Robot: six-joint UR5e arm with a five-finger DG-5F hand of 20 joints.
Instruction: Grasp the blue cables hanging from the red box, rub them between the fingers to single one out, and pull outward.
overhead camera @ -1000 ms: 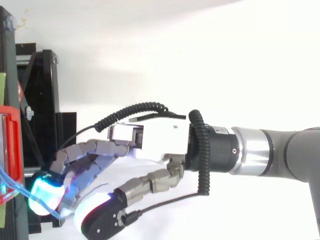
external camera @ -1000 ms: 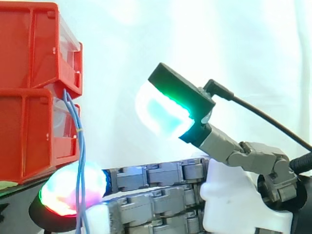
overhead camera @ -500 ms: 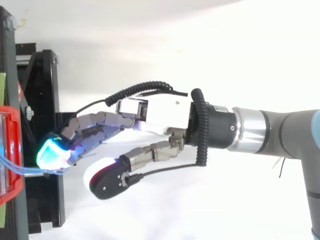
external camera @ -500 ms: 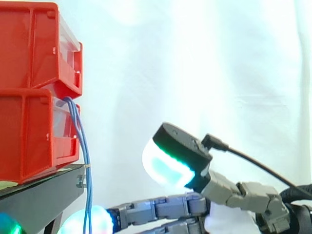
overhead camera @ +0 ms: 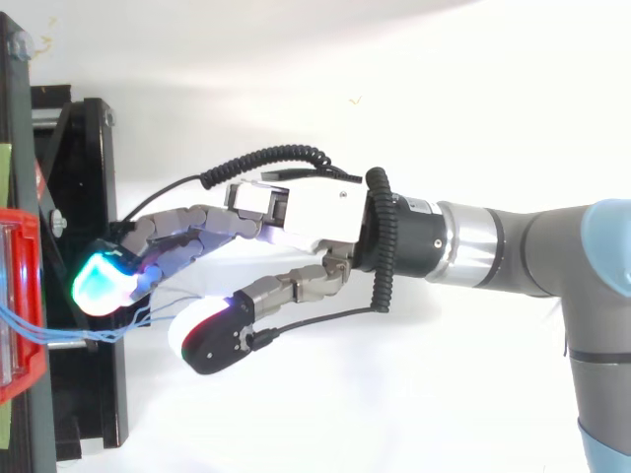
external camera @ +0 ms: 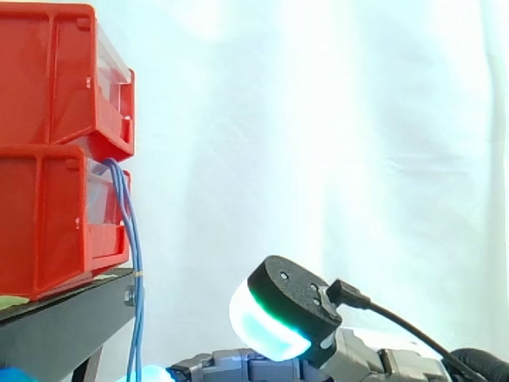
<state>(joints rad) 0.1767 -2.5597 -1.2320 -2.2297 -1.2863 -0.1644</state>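
Two red bins stand stacked on the black stand (external camera: 67,326) at the left, before the white curtain (external camera: 334,119). The upper red bin (external camera: 48,72) sits squarely on the lower red bin (external camera: 44,227). The blue cables (external camera: 133,263) leave the front lip of the lower red bin as a tight bundle. They hang straight down past the stand's edge to the bottom of the side view. The arm (overhead camera: 532,251) enters from the right, and the hand (overhead camera: 320,212) reaches leftward, low, beneath the level of the bins. Its fingers (overhead camera: 182,232) lie extended and close together, their tips glowing cyan just beside the stand. The thumb (external camera: 290,306), its pad lit white and green, stands well clear of them, so the grasp is unclosed. Seen from above, the cable strands fan out from the bin's front and run into the gap between fingers and thumb, close by the fingers. Whether any strand touches a pad cannot be determined. No strand is seen pinched.
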